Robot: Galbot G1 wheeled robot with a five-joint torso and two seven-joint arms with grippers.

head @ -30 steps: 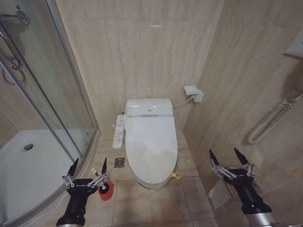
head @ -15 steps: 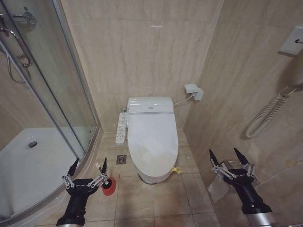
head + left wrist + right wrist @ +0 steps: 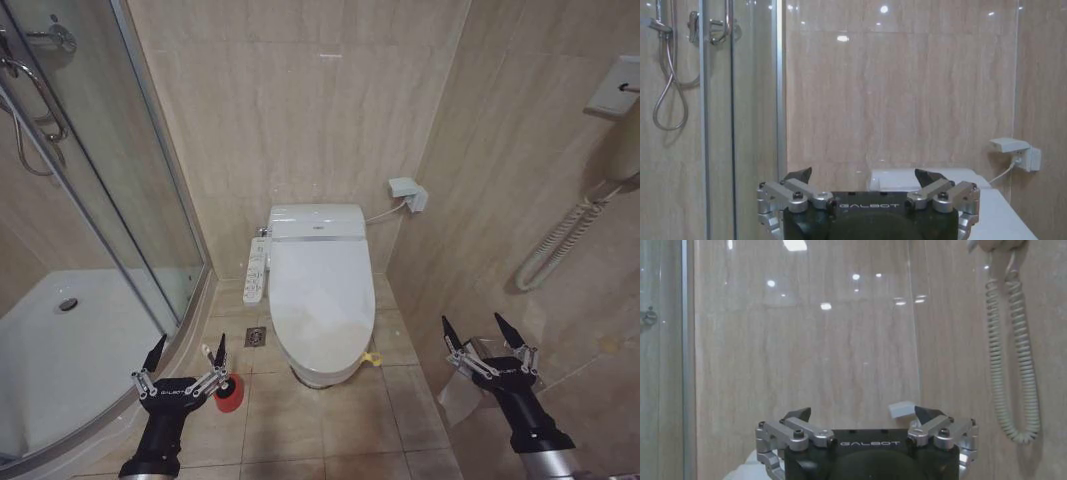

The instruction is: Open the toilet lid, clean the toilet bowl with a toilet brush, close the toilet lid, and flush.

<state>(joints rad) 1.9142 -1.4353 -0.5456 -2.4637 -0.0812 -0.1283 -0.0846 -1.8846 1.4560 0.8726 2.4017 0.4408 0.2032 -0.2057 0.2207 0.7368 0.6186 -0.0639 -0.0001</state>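
The toilet lid [image 3: 320, 295] is down over the white toilet at the back wall, so the toilet bowl is hidden. A small yellow strap [image 3: 372, 358] pokes out at the lid's front right. On the floor left of the toilet, the toilet brush [image 3: 213, 357] stands in its red cup [image 3: 229, 393]. My left gripper [image 3: 190, 343] hangs open just in front of the brush, holding nothing. Low on the right, near the side wall, my right gripper [image 3: 472, 322] is also open and holds nothing. Each wrist view shows its own gripper open, the left gripper [image 3: 863, 174] and the right gripper [image 3: 863, 412].
A glass shower enclosure [image 3: 110, 200] with a white tray [image 3: 60, 340] takes up the left. The control panel [image 3: 256, 273] sticks out on the toilet's left side, with a floor drain [image 3: 255, 337] below it. A wall socket [image 3: 407, 192] and a coiled cord [image 3: 560, 250] are on the right wall.
The camera's view has shifted a little, so the toilet sits slightly higher and smaller in the picture. Both grippers keep the same open pose, and nothing was touched.
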